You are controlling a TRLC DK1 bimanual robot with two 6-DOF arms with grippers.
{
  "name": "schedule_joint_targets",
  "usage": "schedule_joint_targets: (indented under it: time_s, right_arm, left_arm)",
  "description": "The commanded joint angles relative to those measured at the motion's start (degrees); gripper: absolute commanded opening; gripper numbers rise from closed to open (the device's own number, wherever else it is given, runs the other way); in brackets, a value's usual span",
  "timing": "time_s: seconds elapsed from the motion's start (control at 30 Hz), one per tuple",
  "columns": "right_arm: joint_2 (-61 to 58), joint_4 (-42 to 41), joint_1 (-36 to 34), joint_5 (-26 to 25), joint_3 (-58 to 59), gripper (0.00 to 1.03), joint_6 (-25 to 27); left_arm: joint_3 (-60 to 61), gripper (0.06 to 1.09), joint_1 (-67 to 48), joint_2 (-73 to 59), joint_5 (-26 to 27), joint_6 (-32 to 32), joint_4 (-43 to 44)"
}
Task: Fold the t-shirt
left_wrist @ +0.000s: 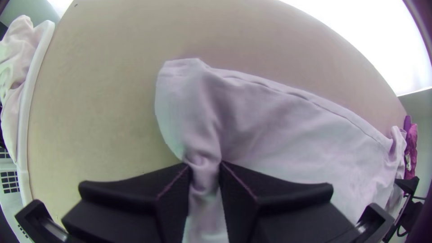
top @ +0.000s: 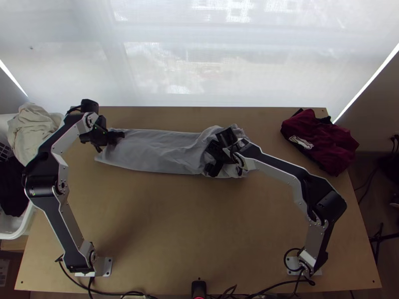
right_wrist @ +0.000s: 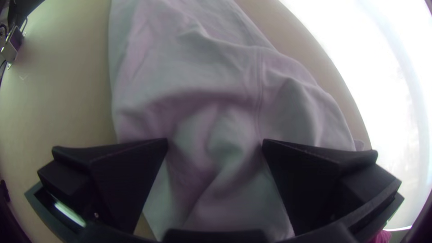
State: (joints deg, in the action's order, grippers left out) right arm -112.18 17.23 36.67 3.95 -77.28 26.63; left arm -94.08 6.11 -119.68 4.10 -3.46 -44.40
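With the left gripper [left_wrist: 205, 167] clamped on the gathered t-shirt [top: 159, 152], steady the end nearer the basket [left_wrist: 24, 117]. At the bunched end farther from the basket, centre the right gripper [right_wrist: 216, 143], spread wide and gripping nothing, then pinch evenly.

maroon garment [top: 321, 142] bunched on wooden table [top: 169, 229], cream cloth [top: 34, 128] in white basket [top: 23, 228], dark cloth [top: 12, 187] beside it

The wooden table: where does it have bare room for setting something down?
The widest bare patch of table lies between the t-shirt and the arms' bases. A smaller one is between the t-shirt's right end and the dark red garment. Crowded: around the left gripper and right gripper.
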Motion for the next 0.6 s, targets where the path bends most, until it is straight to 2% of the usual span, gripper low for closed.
schedule_joint_targets:
  time_s: [0.0,0.17,0.57]
  right_arm:
    - [-0.2,-0.1,-0.3,0.0,-0.1,0.98,0.0]
    - [-0.6,-0.1,-0.5,0.0,-0.3,0.98,0.1]
    - [-1.9,-0.1,-1.2,-0.3,-0.3,0.98,0.1]
  left_arm:
    - [-1.7,0.11,-0.7,0.9,1.0,-0.2,-1.4]
    - [-5.9,0.09,-2.4,3.1,1.4,-0.9,-4.5]
    - [-21.2,0.09,-8.4,4.8,6.2,-2.7,-13.6]
